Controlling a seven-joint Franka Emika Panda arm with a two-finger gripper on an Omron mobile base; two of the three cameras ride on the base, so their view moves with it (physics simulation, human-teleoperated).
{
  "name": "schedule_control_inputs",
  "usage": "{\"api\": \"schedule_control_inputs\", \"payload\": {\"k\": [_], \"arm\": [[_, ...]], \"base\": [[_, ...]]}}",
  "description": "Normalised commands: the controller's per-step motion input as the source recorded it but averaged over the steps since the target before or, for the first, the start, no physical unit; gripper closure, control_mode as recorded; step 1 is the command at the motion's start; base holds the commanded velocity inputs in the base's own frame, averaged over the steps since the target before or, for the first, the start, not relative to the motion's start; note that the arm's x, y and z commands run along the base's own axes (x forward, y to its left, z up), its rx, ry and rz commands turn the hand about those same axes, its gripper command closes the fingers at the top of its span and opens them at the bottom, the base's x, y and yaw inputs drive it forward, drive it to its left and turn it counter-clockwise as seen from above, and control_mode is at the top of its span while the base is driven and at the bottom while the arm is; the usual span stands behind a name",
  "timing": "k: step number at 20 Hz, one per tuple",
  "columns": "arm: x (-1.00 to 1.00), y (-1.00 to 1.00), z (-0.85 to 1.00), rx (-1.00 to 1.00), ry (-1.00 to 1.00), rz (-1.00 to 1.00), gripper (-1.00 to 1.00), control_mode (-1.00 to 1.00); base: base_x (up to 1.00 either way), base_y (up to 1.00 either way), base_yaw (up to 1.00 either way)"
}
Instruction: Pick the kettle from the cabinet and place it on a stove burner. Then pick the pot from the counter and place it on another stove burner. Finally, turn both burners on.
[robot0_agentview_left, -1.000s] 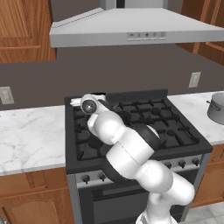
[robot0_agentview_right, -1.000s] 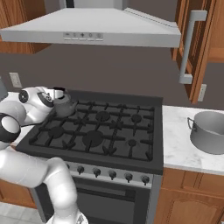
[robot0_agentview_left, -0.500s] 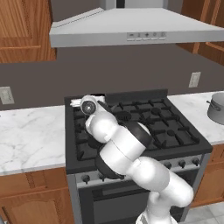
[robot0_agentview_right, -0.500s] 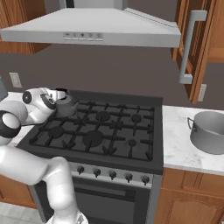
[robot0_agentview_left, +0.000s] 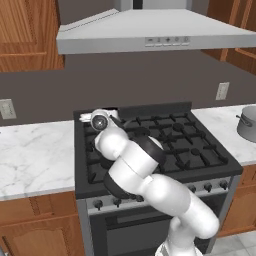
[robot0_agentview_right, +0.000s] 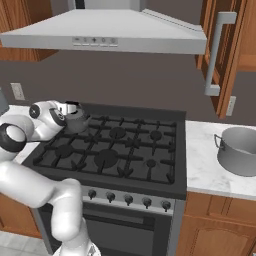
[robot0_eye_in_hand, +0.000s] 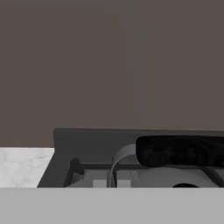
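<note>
Right base view | kettle (robot0_agentview_right: 76, 119) on rear-left burner | pot (robot0_agentview_right: 240, 150) empty on counter (robot0_agentview_right: 202, 165)

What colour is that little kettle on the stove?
The kettle is dark grey metal with a black handle, seen best in the right base view.

Metal, marble and wood around a matt black range

The kettle (robot0_agentview_right: 76, 119) looks like dark grey metal with a dull sheen, its handle (robot0_eye_in_hand: 179, 151) matt black and slightly grainy. The pot (robot0_agentview_right: 240, 150) is smooth brushed grey steel. The stove burners (robot0_agentview_right: 107, 158) and their grates are matt black, like cast iron. The counter (robot0_agentview_left: 35, 155) is polished white marble with faint grey veins; the cabinet (robot0_agentview_right: 241, 37) is warm brown grained wood with a smooth grey bar handle. The hood (robot0_agentview_left: 150, 30) is satin grey metal.
</note>
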Motion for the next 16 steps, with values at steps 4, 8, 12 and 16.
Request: {"api": "schedule_control_inputs", "payload": {"k": [4,8,12,16], "arm": [[0.25,0.07,-0.11,0.00,0.00,0.00,1.00,-1.00],[0.26,0.04,-0.09,0.00,0.00,0.00,1.00,-1.00],[0.27,0.04,-0.09,0.00,0.00,0.00,1.00,-1.00],[0.27,0.06,-0.11,0.00,0.00,0.00,1.00,-1.00]], "base": [[0.00,0.00,0.00],[0.00,0.00,0.00],[0.00,0.00,0.00],[0.00,0.00,0.00]]}}
